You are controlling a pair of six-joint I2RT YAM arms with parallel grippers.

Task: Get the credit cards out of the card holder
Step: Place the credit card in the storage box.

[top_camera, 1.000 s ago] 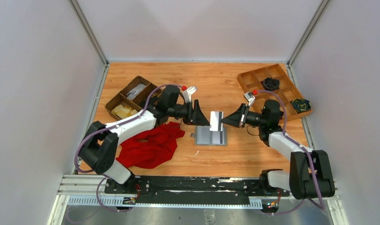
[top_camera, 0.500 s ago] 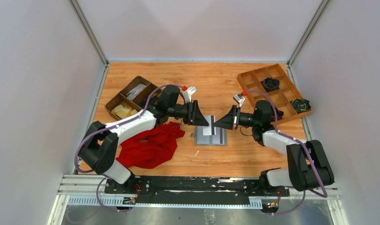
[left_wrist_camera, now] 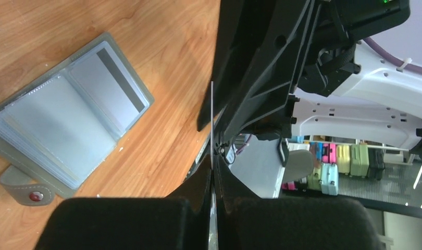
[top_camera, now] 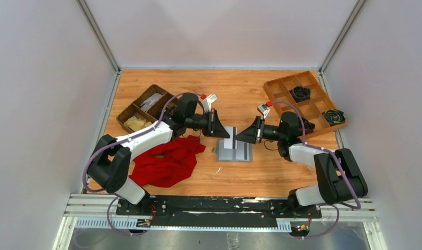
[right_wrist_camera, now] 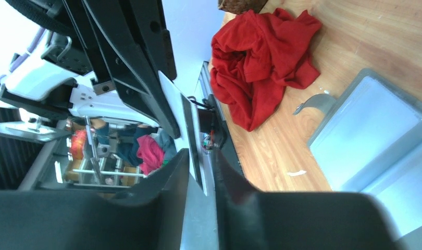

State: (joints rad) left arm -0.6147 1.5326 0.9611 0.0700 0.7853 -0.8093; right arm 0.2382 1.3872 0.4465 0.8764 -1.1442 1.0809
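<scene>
The grey card holder [top_camera: 235, 152] lies open and flat on the wooden table, also seen in the left wrist view [left_wrist_camera: 68, 130] and the right wrist view [right_wrist_camera: 370, 130]. Cards sit in its sleeves. Above it, a pale credit card [top_camera: 231, 141] with a dark stripe hangs between the two grippers. My left gripper [top_camera: 227, 136] is shut on one end of it; the card shows edge-on [left_wrist_camera: 212, 130] between its tips [left_wrist_camera: 213, 172]. My right gripper [top_camera: 238, 139] meets it from the right. Its jaws [right_wrist_camera: 201, 161] stand slightly apart around the card's other end [right_wrist_camera: 190, 135].
A crumpled red cloth [top_camera: 167, 161] lies left of the card holder, under the left arm. A dark wicker basket [top_camera: 144, 109] stands at the back left. A wooden compartment tray [top_camera: 305, 101] with dark items stands at the back right.
My right gripper carried the card leftward to the left gripper. The left jaws closed on the card, and the right jaws parted a little.
</scene>
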